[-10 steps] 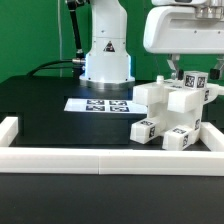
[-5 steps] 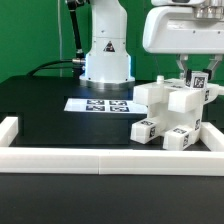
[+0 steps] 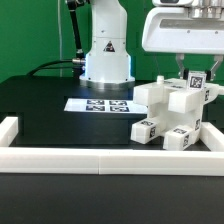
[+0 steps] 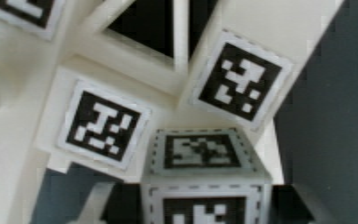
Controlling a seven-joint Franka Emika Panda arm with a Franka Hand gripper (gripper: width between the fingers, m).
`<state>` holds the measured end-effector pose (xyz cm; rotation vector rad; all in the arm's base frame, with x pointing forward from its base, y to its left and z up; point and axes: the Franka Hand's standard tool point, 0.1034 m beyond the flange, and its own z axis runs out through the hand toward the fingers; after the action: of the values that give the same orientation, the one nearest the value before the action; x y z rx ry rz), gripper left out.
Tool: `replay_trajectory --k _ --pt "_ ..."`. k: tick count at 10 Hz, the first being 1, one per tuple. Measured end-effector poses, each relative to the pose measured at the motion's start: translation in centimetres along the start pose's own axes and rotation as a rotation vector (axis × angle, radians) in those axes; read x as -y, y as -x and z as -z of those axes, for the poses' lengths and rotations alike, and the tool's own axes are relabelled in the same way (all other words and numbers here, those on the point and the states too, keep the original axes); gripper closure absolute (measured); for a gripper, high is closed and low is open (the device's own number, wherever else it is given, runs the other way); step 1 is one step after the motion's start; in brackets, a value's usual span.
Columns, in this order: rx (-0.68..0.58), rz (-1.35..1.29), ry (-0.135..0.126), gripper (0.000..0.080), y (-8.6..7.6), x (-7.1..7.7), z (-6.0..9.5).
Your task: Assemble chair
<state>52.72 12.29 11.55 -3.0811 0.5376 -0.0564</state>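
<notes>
The chair (image 3: 168,112) is a cluster of chunky white tagged blocks on the black table at the exterior view's right. My gripper (image 3: 196,72) hangs over its top, its two fingers straddling an upright tagged piece (image 3: 197,80) that stands on the cluster. In the wrist view that piece (image 4: 206,200) fills the gap between the jaws, both dark fingers against its sides, so my gripper (image 4: 206,212) reads as shut on it. Other tagged chair faces (image 4: 238,75) crowd the rest of the wrist view.
The marker board (image 3: 100,104) lies flat at the table's middle, in front of the robot base (image 3: 107,55). A low white border rail (image 3: 100,160) runs along the near edge and up the left side (image 3: 9,130). A green wall stands behind.
My gripper has turned a little and closed on the upright piece. The chair cluster has not moved.
</notes>
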Motion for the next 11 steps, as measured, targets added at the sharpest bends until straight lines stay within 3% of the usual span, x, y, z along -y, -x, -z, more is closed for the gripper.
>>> replay_trajectory --k 11 --pt "0.019 -0.739 -0.023 0.0511 0.00 0.14 -0.03"
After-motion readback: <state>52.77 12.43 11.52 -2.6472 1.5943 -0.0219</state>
